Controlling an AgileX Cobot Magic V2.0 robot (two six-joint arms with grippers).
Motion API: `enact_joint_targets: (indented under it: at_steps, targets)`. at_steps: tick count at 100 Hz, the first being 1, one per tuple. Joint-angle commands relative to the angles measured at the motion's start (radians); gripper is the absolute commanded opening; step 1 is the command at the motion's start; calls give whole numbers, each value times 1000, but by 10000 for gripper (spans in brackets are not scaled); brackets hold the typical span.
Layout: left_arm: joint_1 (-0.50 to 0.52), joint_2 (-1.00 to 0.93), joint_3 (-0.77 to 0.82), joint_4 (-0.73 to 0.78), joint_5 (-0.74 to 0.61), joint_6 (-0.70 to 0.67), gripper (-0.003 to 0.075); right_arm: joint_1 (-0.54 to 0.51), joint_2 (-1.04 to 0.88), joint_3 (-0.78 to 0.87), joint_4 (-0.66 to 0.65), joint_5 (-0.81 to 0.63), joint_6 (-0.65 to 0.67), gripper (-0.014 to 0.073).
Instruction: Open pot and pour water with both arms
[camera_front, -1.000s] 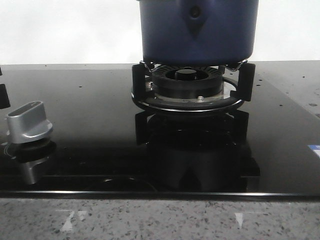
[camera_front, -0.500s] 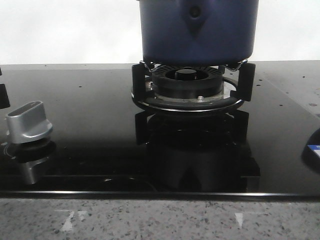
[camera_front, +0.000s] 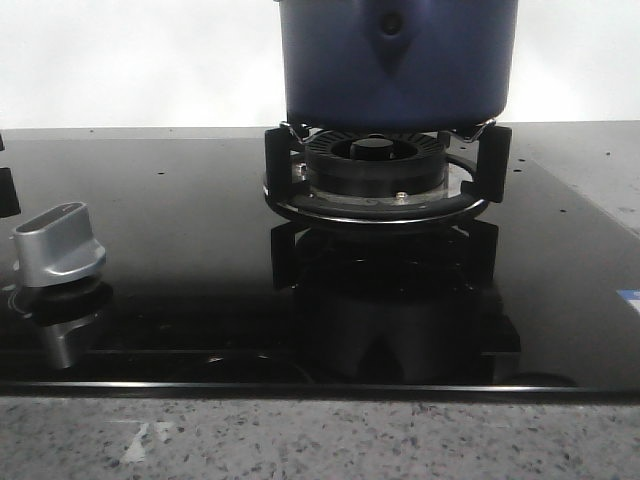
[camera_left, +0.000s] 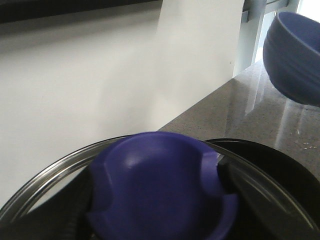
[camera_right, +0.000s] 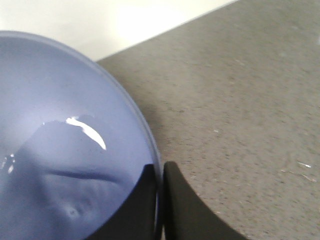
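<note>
left gripper (camera_left: 155, 235) clamps lid knob (camera_left: 160, 190), lid lifted | right gripper (camera_right: 161, 200) pinches bowl (camera_right: 65, 150) rim | pot (camera_front: 398, 60) unmoved on burner; reflection at stovetop's right edge gone | I pour next

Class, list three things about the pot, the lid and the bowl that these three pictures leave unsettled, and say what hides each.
1. Front view: the pot is cut off by the top edge, so whether its lid is on cannot be told.
2. Left wrist view: the lid knob fills the blurred foreground and hides the middle of the lid.
3. Right wrist view: the bowl runs off the frame, with the right gripper on its rim; its contents are unclear.
</note>
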Motion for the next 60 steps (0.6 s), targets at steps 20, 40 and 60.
enact_joint_targets:
  at_steps: [20, 40, 60]
  targets:
    - [3, -41, -30, -133, -7, -11, 314, 102, 73, -151, 66, -67, -36, -74]
    - [3, -41, -30, -147, -7, -11, 314, 212, 149, -172, 66, -140, -53, -72]
    - [3, -41, -30, -145, -7, -11, 314, 283, 194, -172, 31, -231, -78, -62]
